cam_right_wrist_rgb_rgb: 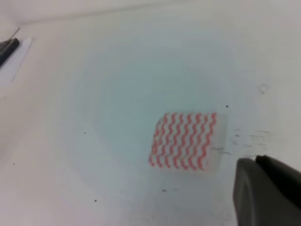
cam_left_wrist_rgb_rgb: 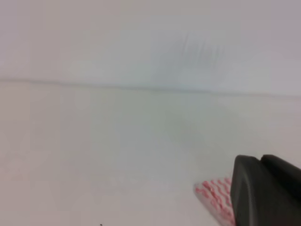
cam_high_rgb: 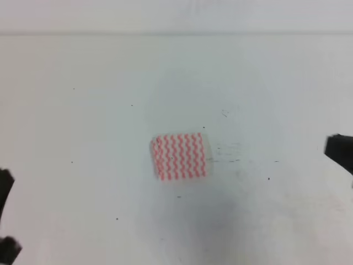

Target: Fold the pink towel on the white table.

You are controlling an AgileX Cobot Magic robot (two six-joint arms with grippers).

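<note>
Dark gripper parts are seen at the frame edges: the left gripper [cam_high_rgb: 5,221] at the lower left, the right gripper [cam_high_rgb: 339,152] at the right. Whether their jaws are spread cannot be told. Between them, well apart from both, the towel [cam_high_rgb: 180,157] lies flat on the table [cam_high_rgb: 83,110], touched by neither.

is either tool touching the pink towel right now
No, the small pink-and-white zigzag cloth towel lies alone mid-table, with both tools far off at the view's edges.
</note>
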